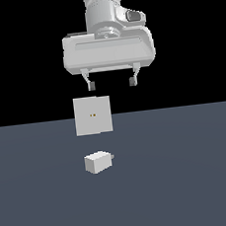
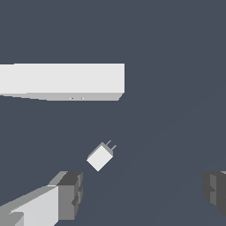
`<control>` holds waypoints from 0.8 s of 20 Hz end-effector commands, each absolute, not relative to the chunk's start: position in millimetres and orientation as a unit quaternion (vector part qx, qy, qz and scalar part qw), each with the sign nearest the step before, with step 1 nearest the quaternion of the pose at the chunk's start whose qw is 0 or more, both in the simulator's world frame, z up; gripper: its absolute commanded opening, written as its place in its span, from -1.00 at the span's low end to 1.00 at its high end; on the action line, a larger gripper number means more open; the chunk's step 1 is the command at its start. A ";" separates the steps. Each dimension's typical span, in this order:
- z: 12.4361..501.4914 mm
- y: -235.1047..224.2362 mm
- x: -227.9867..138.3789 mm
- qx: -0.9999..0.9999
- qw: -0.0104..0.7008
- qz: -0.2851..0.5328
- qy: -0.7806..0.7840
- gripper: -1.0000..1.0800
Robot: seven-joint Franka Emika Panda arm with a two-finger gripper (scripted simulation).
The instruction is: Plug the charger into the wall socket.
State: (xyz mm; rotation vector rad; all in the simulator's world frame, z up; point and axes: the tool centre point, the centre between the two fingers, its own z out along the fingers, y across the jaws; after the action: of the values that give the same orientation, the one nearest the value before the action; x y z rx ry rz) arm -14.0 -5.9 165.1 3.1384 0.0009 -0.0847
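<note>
The charger (image 1: 97, 162) is a small white block lying on the grey floor, its short prongs pointing toward the exterior view's right. In the wrist view the charger (image 2: 100, 157) lies apart from the wall socket (image 2: 62, 79), prongs angled away from my fingers. The wall socket (image 1: 92, 115) is a flat upright white plate with two tiny orange holes, standing just behind the charger. My gripper (image 1: 111, 84) hangs high above both, open, with nothing between its fingers (image 2: 68, 194).
A flat dark grey floor (image 1: 191, 175) spreads around the charger and socket. Nothing else stands on it.
</note>
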 end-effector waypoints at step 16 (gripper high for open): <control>152.2 -0.9 -26.5 0.998 0.011 0.004 -0.058 0.92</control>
State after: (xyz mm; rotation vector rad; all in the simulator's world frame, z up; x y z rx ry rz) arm -24.3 -2.0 154.5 3.1196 -0.1494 -0.0033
